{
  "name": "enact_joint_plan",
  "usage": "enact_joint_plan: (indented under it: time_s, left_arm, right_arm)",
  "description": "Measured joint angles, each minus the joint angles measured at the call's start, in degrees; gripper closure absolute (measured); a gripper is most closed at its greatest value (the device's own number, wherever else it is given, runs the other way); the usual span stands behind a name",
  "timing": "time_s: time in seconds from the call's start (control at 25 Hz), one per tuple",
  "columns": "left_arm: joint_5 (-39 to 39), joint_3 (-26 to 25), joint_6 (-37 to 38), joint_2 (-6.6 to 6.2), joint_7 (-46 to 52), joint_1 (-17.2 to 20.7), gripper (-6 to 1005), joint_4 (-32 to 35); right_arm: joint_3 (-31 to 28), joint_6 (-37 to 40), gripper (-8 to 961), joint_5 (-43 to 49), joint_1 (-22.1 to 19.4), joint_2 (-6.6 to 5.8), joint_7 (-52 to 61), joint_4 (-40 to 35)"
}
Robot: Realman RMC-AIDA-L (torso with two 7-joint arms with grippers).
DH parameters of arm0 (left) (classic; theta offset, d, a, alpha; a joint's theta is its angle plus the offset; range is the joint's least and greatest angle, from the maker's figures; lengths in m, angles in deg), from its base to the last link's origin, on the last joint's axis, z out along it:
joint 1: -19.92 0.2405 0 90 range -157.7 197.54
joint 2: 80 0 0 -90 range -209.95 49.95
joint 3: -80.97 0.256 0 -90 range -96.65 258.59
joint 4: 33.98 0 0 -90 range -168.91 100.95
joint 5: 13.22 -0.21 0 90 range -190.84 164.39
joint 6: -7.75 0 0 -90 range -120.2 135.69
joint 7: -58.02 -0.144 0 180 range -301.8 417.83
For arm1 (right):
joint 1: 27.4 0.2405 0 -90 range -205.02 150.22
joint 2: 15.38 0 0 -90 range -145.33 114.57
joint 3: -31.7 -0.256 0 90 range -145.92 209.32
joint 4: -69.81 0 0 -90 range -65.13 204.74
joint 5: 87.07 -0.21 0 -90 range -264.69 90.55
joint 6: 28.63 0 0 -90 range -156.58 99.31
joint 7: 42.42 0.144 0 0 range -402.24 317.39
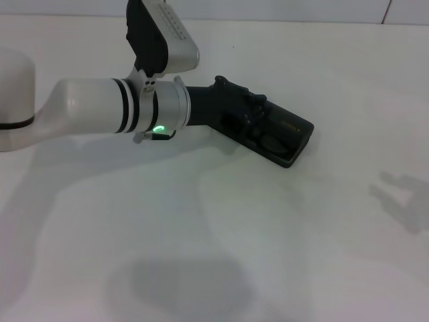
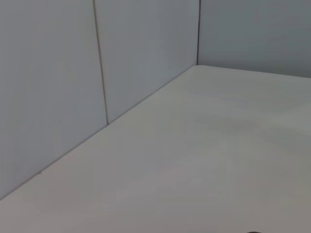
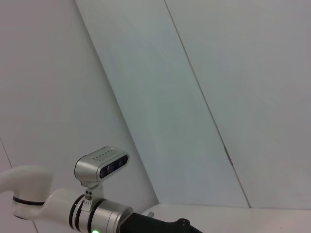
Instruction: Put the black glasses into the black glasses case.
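The black glasses case (image 1: pixel 296 137) lies on the white table right of centre in the head view, with small orange lettering (image 1: pixel 289 125) on its shell. My left gripper (image 1: pixel 257 122) reaches in from the left and sits right over the case's far-left part, hiding much of it. A dark rounded shape (image 1: pixel 271 143) lies in the case just beyond the gripper. I cannot tell whether it is the black glasses, which do not show clearly anywhere. My right gripper is out of view.
The white table (image 1: pixel 221 235) spreads around the case. A grey panelled wall (image 2: pixel 58 87) borders the table's far side. A shadow of an arm (image 1: pixel 402 194) falls on the table at the right. The left arm (image 3: pixel 92 208) also shows in the right wrist view.
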Motion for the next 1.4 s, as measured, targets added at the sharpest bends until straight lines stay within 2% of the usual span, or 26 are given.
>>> enact_joint_plan:
  time_s: [0.4, 0.52, 0.64, 0.76, 0.84, 0.96, 1.0, 1.04, 1.08, 1.16, 1.24, 1.4]
  left_arm:
    - [-0.06, -0.18, 0.58, -0.01, 0.10, 1.85, 820, -0.21]
    - [0.82, -0.12, 2.78, 0.00, -0.24, 2.58, 820, 0.92]
    - [3.69, -0.06, 10.66, -0.26, 0.45, 4.55, 819, 4.83]
    - [8.79, -1.36, 22.71, -1.07, 3.00, 11.88, 819, 14.39]
    - [10.72, -3.39, 28.08, -1.66, 3.73, 15.55, 798, 18.54]
    - [11.26, -8.60, 37.52, -3.03, 4.05, 19.04, 766, 20.03]
    - [11.13, -10.10, 40.98, -3.94, 3.87, 19.88, 755, 19.35]
    - [11.09, -10.64, 42.70, -4.45, 3.61, 20.31, 744, 18.82]
    - [11.03, -11.33, 46.06, -5.64, 2.80, 21.12, 733, 17.65]
    - [10.95, -11.62, 50.26, -7.19, 1.73, 22.17, 712, 16.33]
    - [10.48, -11.62, 52.76, -7.88, 1.35, 23.39, 630, 16.22]
    - [6.81, -11.62, 53.89, -8.05, 1.71, 24.47, 467, 16.54]
  right_arm:
    - [0.00, 0.00, 598, 0.30, 1.31, 0.00, -0.04, 0.00]
    - [0.00, 0.15, 597, 0.32, 1.34, 0.00, -1.00, -0.06]
    - [-0.01, 0.66, 596, 0.35, 1.02, -0.07, -3.01, -0.34]
    - [0.63, 2.13, 595, 0.23, 1.22, 0.13, -6.85, -0.07]
    - [1.92, 3.16, 595, -0.65, 1.85, 0.35, -9.09, 0.71]
    - [3.56, 3.82, 594, -2.21, 4.02, 0.45, -10.65, 3.81]
    - [3.92, 3.82, 594, -2.33, 4.86, 0.44, -10.62, 4.69]
    - [4.43, 3.80, 560, -2.35, 6.43, 0.43, -10.23, 6.19]
    - [4.87, 3.72, 527, -2.24, 7.83, 0.39, -9.80, 7.31]
    - [6.12, 3.41, 459, -1.82, 10.35, 0.37, -8.93, 8.58]
    - [8.24, 3.03, 392, -1.67, 12.15, 0.41, -8.46, 8.86]
    - [12.23, 2.29, 212, -1.90, 15.26, 0.47, -7.24, 8.96]
